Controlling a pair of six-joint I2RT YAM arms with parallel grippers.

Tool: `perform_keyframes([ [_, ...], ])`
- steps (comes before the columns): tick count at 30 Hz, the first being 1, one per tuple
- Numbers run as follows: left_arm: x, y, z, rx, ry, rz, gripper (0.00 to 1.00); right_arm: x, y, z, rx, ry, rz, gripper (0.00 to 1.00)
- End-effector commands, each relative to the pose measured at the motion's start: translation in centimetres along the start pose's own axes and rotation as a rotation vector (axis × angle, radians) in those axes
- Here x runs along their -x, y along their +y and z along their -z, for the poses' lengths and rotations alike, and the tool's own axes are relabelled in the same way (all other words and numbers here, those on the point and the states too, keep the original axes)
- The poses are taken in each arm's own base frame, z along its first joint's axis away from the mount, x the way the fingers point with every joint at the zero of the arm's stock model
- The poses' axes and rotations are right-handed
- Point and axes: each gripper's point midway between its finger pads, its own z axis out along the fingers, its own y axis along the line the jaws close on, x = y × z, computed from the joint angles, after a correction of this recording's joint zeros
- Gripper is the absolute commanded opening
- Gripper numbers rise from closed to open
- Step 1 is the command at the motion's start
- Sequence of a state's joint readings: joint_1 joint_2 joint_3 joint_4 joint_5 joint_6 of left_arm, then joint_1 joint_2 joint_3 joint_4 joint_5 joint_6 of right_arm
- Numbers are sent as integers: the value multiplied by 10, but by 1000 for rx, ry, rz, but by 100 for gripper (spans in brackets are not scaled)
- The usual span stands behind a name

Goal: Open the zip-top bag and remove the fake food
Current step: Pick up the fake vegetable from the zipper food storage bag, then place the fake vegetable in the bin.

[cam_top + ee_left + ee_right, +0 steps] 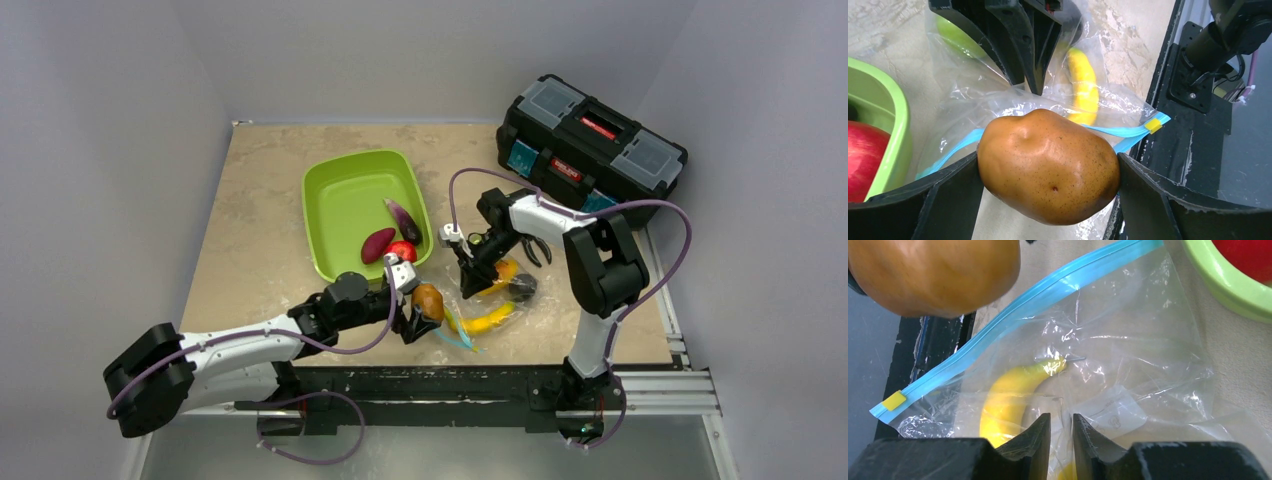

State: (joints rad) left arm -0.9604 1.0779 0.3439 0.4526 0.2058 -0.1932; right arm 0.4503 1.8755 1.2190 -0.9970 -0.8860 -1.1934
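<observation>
From above, the left gripper point(418, 308) holds a glossy brown egg-shaped plastic fruit point(428, 299) over the clear crinkly zip-top bag point(468, 336) at the table's point(250, 220) near edge, likely bound for the lime-green plastic tray point(345, 195). Its wrist view shows jaws wide, the fruit's long axis spanning them. The right wrist view has the right gripper point(1061, 432) nearly closed on bag film, probably anchoring it, real grip unclear; the teal zipper strip point(1038, 300) runs diagonally

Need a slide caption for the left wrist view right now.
Left gripper clamps a brown fake fruit over the zip-top bag, with a yellow banana inside it.
</observation>
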Motion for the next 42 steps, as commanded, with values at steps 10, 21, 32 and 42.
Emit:
perform_keyframes([
  [10,33,33,48,149,-16,6,0,13,14,13,-7,-58,96,34],
  [21,60,93,79,413,-19,224,0,13,19,27,-56,-66,142,42],
  [32,66,141,91,584,36,572,0,13,22,36,-97,-87,159,43],
  [42,61,173,105,859,156,774,0,11,23,38,-106,-97,158,43],
])
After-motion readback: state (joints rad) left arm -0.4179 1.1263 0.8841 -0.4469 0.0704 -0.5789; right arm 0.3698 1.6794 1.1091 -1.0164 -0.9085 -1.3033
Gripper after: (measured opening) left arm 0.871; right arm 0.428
